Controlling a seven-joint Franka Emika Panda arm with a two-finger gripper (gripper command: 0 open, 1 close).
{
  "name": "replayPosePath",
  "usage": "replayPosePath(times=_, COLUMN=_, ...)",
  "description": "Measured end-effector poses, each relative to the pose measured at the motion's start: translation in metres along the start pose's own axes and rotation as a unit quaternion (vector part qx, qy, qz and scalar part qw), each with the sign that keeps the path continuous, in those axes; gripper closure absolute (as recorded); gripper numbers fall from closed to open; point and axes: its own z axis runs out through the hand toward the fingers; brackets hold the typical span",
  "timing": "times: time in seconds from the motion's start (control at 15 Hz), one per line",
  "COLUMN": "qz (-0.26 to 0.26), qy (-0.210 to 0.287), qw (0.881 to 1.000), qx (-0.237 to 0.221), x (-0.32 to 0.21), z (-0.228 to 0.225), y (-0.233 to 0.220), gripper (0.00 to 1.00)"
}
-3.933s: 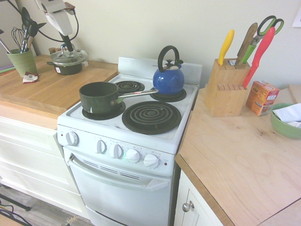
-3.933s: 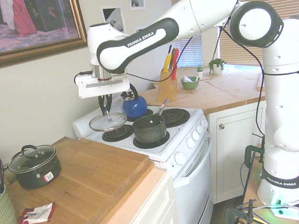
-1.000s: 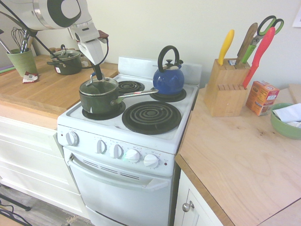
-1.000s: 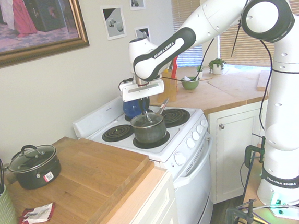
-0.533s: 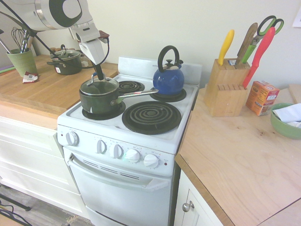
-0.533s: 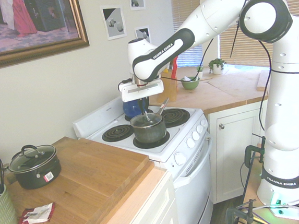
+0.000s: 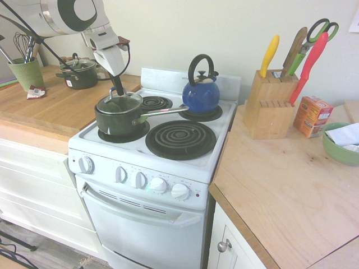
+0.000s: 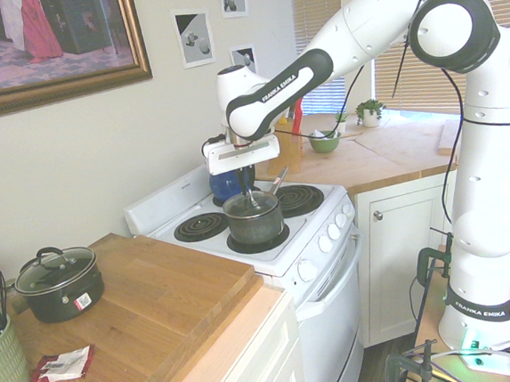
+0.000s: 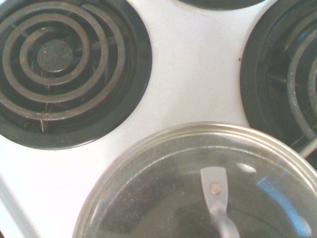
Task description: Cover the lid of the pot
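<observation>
The dark green pot (image 7: pixel 116 120) stands on the stove's front left burner, its long silver handle pointing toward the kettle. The glass lid (image 7: pixel 119 103) with its metal rim lies across the pot's mouth. My gripper (image 7: pixel 118 91) comes down from above and is shut on the lid's small top handle. From the other side, the gripper (image 8: pixel 248 192) is directly over the lid (image 8: pixel 253 204) and pot (image 8: pixel 256 225). The wrist view has the lid (image 9: pixel 163 198) close below, over the white stove top.
A blue kettle (image 7: pixel 201 93) sits on the back right burner; the front right burner (image 7: pixel 180 138) is bare. A small dark two-handled pot (image 7: pixel 79 73) and a green utensil cup (image 7: pixel 25 73) stand on the left wooden counter. A knife block (image 7: pixel 269 104) stands to the right.
Some four seconds ago the lid hung in my gripper by the left counter's edge and the pot was uncovered. It has come down onto the pot; over the last second almost nothing moved.
</observation>
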Motion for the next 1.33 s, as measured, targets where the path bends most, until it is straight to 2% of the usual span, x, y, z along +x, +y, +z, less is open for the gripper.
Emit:
replayPosePath(times=0.47, qz=-0.004, qy=0.002, qw=1.000, qx=-0.003, x=-0.004, z=-0.013, y=0.019, gripper=1.00)
replayPosePath(times=0.8, qz=-0.017, qy=0.014, qw=1.000, qx=-0.014, x=-0.017, z=0.006, y=0.015, gripper=1.00)
replayPosePath(times=1.13, qz=-0.022, qy=0.030, qw=0.999, qx=-0.014, x=-0.024, z=0.007, y=0.012, gripper=1.00)
replayPosePath(times=1.2, qz=-0.023, qy=0.030, qw=0.999, qx=-0.014, x=-0.024, z=0.007, y=0.012, gripper=0.00)
replayPosePath(times=1.33, qz=-0.022, qy=0.030, qw=0.999, qx=-0.016, x=-0.024, z=0.007, y=0.012, gripper=0.00)
